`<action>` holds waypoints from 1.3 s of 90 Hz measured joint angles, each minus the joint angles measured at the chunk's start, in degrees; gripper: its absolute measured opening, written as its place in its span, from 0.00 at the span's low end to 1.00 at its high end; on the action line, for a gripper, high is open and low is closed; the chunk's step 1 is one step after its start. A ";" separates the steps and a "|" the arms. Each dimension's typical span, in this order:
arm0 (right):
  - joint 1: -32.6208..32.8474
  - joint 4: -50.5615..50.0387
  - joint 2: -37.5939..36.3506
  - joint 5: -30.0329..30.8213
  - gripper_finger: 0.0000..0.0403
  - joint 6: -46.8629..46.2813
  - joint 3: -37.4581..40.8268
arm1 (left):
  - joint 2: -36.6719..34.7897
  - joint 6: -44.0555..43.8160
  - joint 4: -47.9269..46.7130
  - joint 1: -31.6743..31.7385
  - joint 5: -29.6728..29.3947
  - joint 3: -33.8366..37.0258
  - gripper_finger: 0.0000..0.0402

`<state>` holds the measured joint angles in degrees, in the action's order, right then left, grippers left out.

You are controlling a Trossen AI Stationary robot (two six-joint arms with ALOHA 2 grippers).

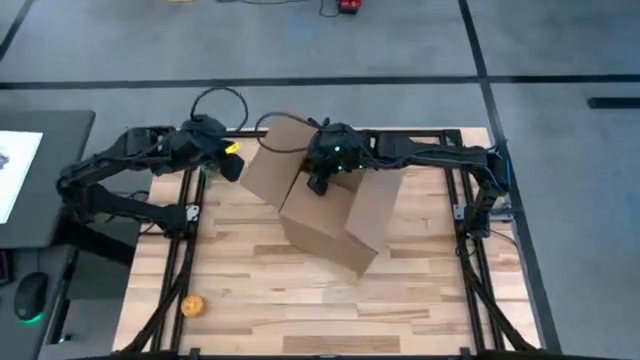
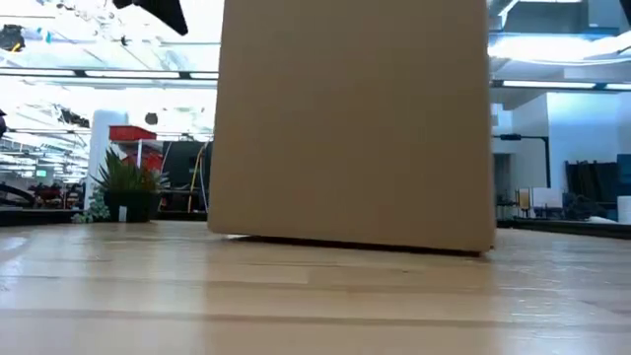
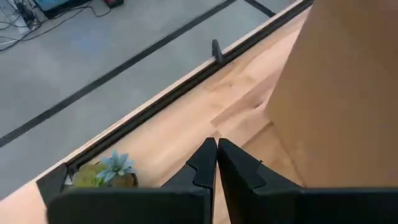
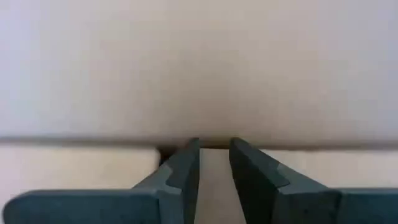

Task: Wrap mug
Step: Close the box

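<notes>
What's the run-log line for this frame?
left pincer: shut, empty, beside box | right pincer: on box flap, grip unclear | box: open on table | mug: not visible

Grey floor (image 1: 150, 50) with dark lines; potted plant (image 2: 126, 187) behind.

Plain tan box (image 1: 330, 205) on a pale striped wood table (image 1: 420, 300); near-left, a small orange, perhaps speckled, ball (image 1: 194, 306).

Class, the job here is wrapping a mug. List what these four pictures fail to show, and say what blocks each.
- Mug: in no view; the brown box may cover it.
- Table behind the box: low view, blocked by the cardboard.
- Right claw: right wrist view, the box fills the picture, so what it grips is unclear.
- Small orange object: high view, too small to identify.
</notes>
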<state>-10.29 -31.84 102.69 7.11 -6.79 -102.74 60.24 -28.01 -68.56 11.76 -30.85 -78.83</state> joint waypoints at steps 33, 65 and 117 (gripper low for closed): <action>-0.21 -4.76 -5.04 0.50 0.20 6.06 -13.70 | 0.45 1.18 12.95 -2.15 1.54 6.98 0.00; -2.94 -51.12 -19.45 5.67 0.20 -9.65 -25.51 | 1.69 3.77 14.49 -2.15 1.85 6.98 0.00; 7.35 -53.30 -38.38 7.80 0.20 -39.57 9.34 | 15.42 11.12 56.81 -4.57 18.34 7.00 0.00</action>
<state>-2.94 -85.14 64.31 14.92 -46.36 -93.40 75.66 -16.89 -11.75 7.19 -12.51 -71.83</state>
